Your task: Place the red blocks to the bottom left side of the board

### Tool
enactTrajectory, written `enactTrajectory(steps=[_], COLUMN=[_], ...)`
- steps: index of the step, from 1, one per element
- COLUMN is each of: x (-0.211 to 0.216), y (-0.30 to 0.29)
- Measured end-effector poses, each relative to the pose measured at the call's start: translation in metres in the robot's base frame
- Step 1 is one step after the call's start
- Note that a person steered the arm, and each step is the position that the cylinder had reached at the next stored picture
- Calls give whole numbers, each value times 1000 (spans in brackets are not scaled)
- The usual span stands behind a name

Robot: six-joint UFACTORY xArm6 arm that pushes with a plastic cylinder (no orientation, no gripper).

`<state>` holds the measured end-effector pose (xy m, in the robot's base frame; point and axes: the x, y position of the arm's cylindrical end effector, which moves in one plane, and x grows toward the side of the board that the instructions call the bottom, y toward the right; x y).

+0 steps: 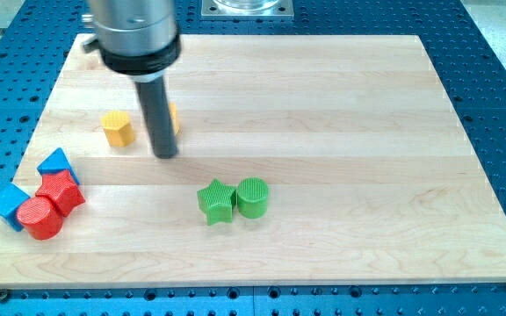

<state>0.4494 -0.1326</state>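
Note:
Two red blocks sit at the board's left edge, low down: a red cylinder (40,218) and a red block of unclear shape (62,192) touching it on its upper right. My tip (165,154) rests on the board to the right of and above them, well apart. A yellow block (118,128) lies just left of my tip. Another yellow block (174,118) is mostly hidden behind the rod.
A blue triangular block (56,163) touches the red block from above. A blue block (9,203) sits left of the red cylinder, overhanging the board's left edge. A green star (215,201) and a green cylinder (253,197) touch each other at the board's lower middle.

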Motion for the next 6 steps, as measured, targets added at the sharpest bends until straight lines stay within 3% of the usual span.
enactTrajectory(steps=[2,3,6], x=[5,31,53], y=[-72,-83,-101])
